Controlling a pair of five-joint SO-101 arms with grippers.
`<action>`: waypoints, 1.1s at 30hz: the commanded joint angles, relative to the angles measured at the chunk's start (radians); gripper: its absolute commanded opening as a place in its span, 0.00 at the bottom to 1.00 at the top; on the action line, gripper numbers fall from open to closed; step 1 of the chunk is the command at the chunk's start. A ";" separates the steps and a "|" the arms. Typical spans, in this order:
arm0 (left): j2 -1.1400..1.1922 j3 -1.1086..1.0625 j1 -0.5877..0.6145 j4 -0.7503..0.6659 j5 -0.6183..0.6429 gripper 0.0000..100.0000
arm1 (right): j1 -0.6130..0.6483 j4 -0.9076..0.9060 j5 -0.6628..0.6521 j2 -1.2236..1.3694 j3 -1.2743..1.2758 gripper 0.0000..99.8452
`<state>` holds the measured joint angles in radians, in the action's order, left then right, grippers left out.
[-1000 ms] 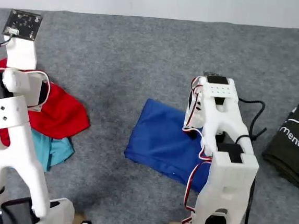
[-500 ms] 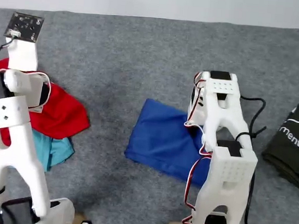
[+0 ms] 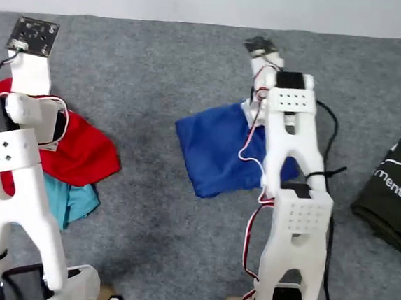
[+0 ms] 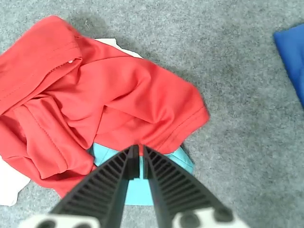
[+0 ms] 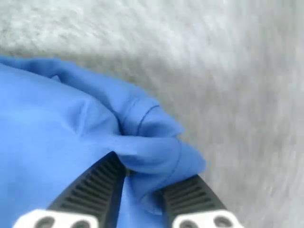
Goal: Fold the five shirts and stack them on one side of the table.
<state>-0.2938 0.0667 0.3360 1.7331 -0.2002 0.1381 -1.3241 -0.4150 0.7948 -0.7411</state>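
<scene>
— Where is the blue shirt (image 3: 217,155)?
— Mid-table, rumpled, partly under the right arm. It is well apart from the heap on the left and from the black shirt (image 3: 393,195) at the table's right edge.

— And the right gripper (image 5: 152,173)?
— It pinches a bunched fold at the blue shirt's edge, with the cloth wedged between its two ribbed fingers.

— What does the left gripper (image 4: 140,153) do?
— It hangs over the heap with its fingers pressed together, their tips above the red shirt's hem. They do not touch the cloth.

— What makes up the heap?
— The red shirt (image 4: 95,104) lies crumpled on top. The teal shirt (image 4: 183,161) pokes out from under its near hem, and a white cloth (image 4: 9,185) shows at its edges.

— And the table (image 3: 158,69)?
— A grey, carpet-like surface.
</scene>
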 commanded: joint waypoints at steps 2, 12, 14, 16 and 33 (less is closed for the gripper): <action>-0.038 -0.025 0.005 0.021 0.000 0.02 | 0.039 0.090 -0.245 0.077 -0.152 0.01; -0.038 -0.087 0.005 0.021 0.000 0.02 | 0.054 0.054 -0.396 0.248 -0.417 0.11; -0.038 -0.087 0.005 0.021 0.000 0.02 | 0.051 0.035 -0.322 0.255 -0.468 0.18; -0.038 -0.087 0.005 0.021 0.000 0.02 | 0.044 0.027 -0.222 0.255 -0.514 0.23; -0.038 -0.088 0.002 0.021 0.002 0.02 | 0.028 -0.383 0.560 0.246 -0.944 0.25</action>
<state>-0.2938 -0.0207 0.3360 1.7331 -0.2002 0.1580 -1.6402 -0.0376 1.0710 -1.6141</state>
